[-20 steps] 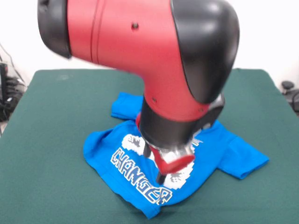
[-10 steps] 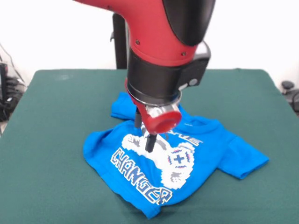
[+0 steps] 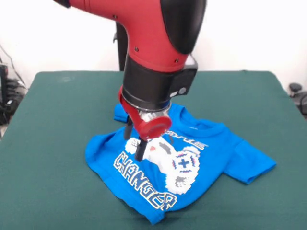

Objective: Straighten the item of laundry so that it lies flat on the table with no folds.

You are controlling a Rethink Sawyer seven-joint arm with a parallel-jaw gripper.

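On the table (image 3: 53, 120), w/ the blue T-shirt (image 3: 220, 148) as landmark: left of the shirt is bare green cloth, then the shirt's rounded left edge, hem side. Shirt sits roughly mid-table, toward the front edge, turned at an angle, so the white "CHANGER" lettering runs diagonally down to a pointed front corner. At the shirt's back left, one sleeve pokes out behind the arm (image 3: 153, 52); fabric there looks bunched, probably the fold left to fix. Over the shirt's left-centre, the arm comes down from above. Its gripper (image 3: 137, 146) is over the white controller print, can't tell whether touching or how high above, likely placed to pinch or drag cloth. Jaws: wide open, fingers visibly apart from this angle. Right of the gripper, the neckline, then the other sleeve, spread flat toward the right.
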